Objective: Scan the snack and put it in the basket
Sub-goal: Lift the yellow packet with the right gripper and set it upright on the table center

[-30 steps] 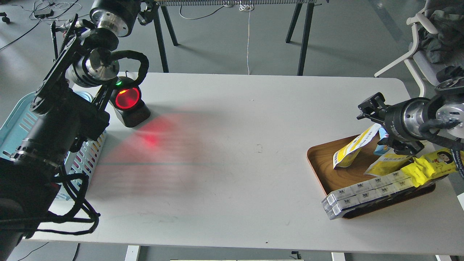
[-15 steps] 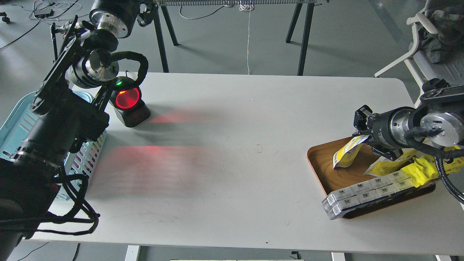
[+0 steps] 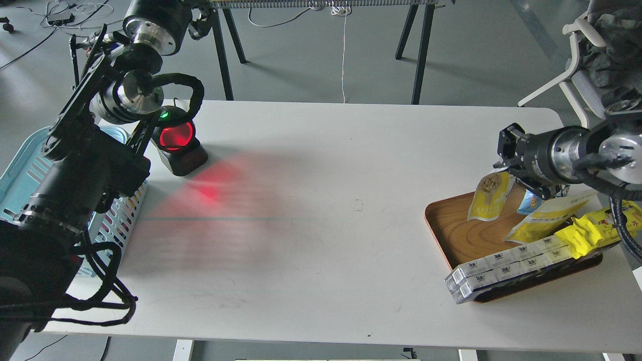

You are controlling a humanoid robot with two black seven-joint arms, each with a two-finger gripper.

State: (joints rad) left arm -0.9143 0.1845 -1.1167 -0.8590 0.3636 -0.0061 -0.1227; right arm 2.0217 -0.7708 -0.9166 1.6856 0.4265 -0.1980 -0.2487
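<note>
The snack (image 3: 488, 196), a pouch with a white top and yellow lower part, hangs upright from my right gripper (image 3: 503, 161), just above the left part of the brown tray. The gripper is shut on the pouch's top edge. The light blue basket (image 3: 24, 158) stands at the table's left edge, mostly hidden behind my left arm. My left arm rises along the left side; its gripper (image 3: 196, 21) is near the top edge, dark and unclear.
A black scanner (image 3: 176, 142) with a red window stands at the back left and casts red light on the table. The brown wooden tray (image 3: 448, 229) at the right holds yellow packets (image 3: 592, 228) and white boxes (image 3: 501, 265). A chair stands at the far right.
My right gripper dropped onto the pouch in the tray, shut on its top and lifted it; the pouch now hangs upright. The left arm has barely moved.
</note>
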